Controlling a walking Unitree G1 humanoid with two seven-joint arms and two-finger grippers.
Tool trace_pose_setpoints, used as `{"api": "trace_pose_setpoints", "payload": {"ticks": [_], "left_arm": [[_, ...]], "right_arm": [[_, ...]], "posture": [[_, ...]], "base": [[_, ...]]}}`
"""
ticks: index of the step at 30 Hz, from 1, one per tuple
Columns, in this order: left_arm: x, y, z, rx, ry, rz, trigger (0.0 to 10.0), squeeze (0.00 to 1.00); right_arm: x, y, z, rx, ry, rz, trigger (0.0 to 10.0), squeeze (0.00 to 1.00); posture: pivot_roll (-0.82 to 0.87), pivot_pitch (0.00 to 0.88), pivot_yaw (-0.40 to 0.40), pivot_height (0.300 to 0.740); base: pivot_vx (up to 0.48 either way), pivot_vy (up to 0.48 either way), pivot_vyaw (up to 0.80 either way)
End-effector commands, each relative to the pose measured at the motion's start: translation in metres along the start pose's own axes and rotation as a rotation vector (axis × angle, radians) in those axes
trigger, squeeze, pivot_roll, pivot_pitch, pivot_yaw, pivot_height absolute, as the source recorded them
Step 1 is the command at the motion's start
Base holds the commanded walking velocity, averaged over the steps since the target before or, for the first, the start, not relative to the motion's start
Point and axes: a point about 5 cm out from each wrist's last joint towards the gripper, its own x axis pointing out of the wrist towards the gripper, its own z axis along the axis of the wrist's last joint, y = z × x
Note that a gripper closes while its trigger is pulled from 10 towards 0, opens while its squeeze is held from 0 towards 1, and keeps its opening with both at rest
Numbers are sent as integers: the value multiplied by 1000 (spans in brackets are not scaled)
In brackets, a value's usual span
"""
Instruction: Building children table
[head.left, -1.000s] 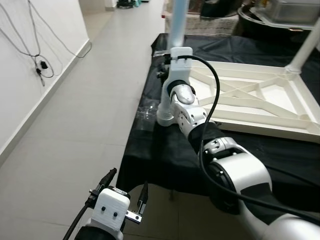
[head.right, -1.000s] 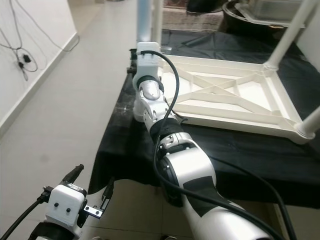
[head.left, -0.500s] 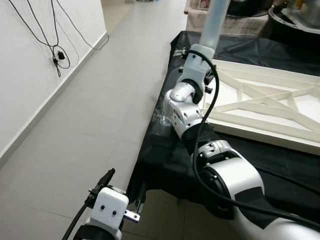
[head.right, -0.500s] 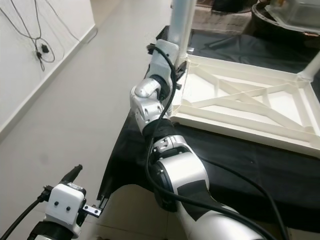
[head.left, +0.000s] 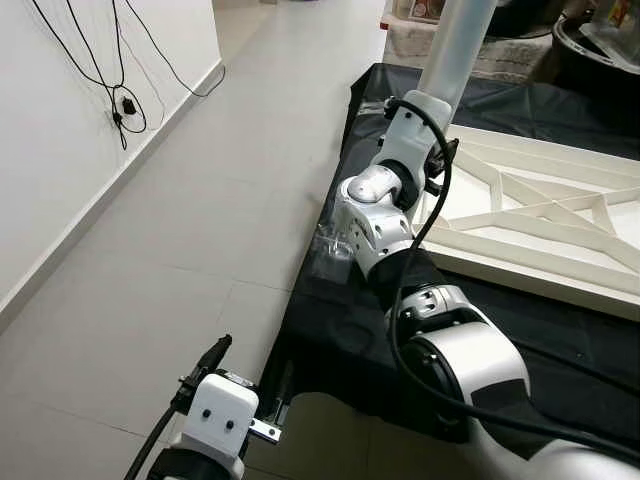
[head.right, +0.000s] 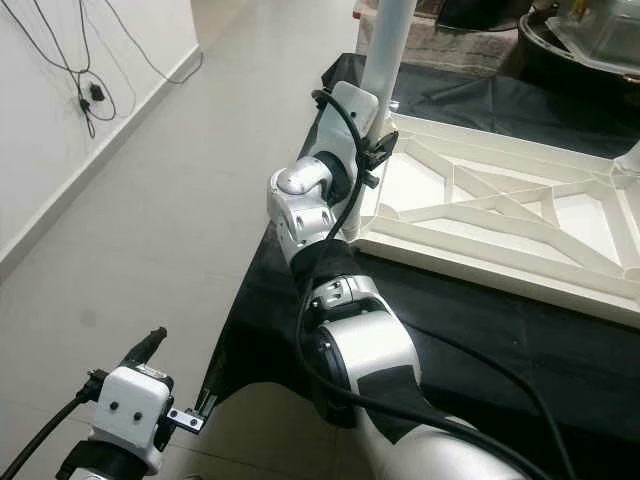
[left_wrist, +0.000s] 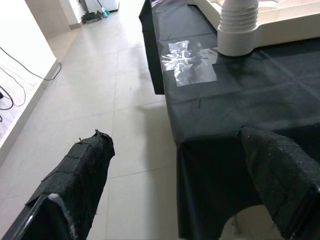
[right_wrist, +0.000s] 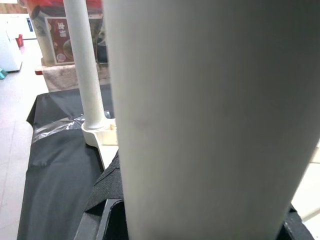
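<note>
Where black cloth (head.left: 330, 330) ends — left claw (left_wrist: 175, 195), open floor (head.left: 180, 250).

No text, brand, number or sign can be read in these pictures. In the right wrist view a red printed label (right_wrist: 59, 42) is seen on a clear plastic box just beyond the black-covered table; an image and some marks are carried on it, but they are too small and blurred to be made out. A red-and-yellow printed patch (head.left: 612, 10) is seen at the far right edge of the left eye view, and its lettering cannot be told either. No label is shown on the white table top (head.right: 520, 215) or on the white leg (head.left: 455, 45).
</note>
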Motion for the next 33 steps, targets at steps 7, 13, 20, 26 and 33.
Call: {"api": "trace_pose_setpoints", "payload": {"ticks": [7, 13, 20, 26, 33], "left_arm": [[-2, -1, -5, 3, 18, -13, 10000, 0], [-2, 0, -5, 3, 20, -13, 10000, 0], [-2, 1, -5, 3, 21, -12, 10000, 0], [-2, 1, -5, 4, 20, -10, 10000, 0], [0, 2, -4, 7, 14, -8, 10000, 0]], "right_arm": [[3, -21, -51, -139, 169, -74, 10000, 0], [0, -20, -52, -138, 161, -55, 10000, 0], [2, -24, -51, -115, 169, -101, 10000, 0], [18, -38, -46, -66, 166, -197, 10000, 0], [54, -77, -47, -100, 120, -356, 10000, 0]], "posture": [[147, 152, -48, 740], [149, 154, -44, 740], [148, 159, -41, 740], [148, 159, -41, 740], [149, 166, -34, 740]], "base": [[0, 0, 0], [0, 0, 0], [0, 0, 0], [0, 0, 0], [0, 0, 0]]}}
